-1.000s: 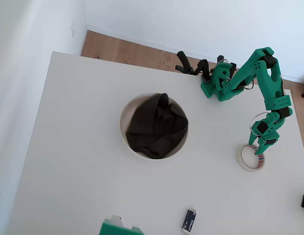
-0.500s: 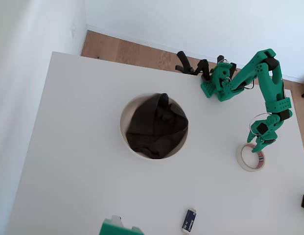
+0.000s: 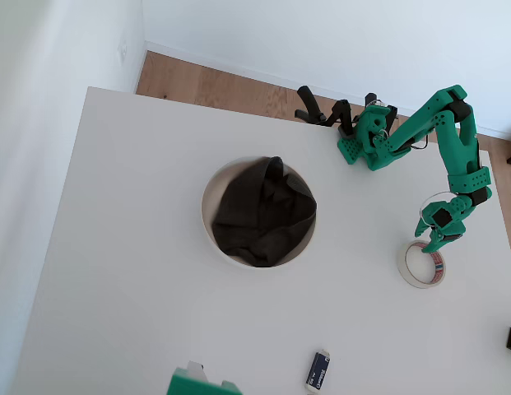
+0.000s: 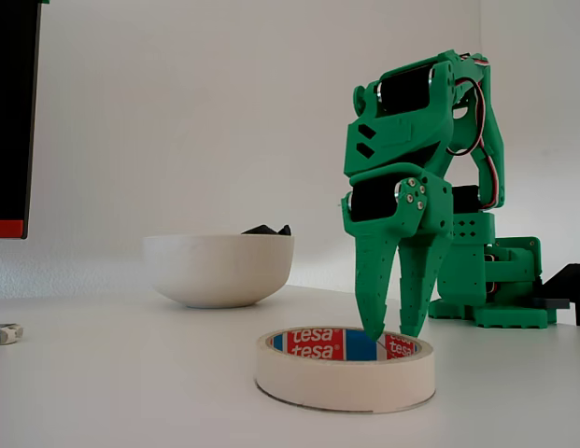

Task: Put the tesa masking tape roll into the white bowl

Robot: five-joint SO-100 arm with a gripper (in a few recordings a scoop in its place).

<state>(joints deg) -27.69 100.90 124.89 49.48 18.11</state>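
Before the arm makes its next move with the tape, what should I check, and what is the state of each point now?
1. Tape roll lies flat on the table: ok.
2. Gripper tips reach down at the roll's far rim, inside the ring: ok.
3. Jaws closed on the roll: not ok; only a narrow gap between them, nothing gripped.
4. White bowl stands upright: ok.
5. Bowl free for the roll: not ok; a dark cloth fills it.

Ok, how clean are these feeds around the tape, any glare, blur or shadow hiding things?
Overhead view: bright, even light, the tape roll pale against the white table, soft shadow only. Fixed view: sharp on the gripper and the roll's print, the white bowl behind slightly softer, no glare.
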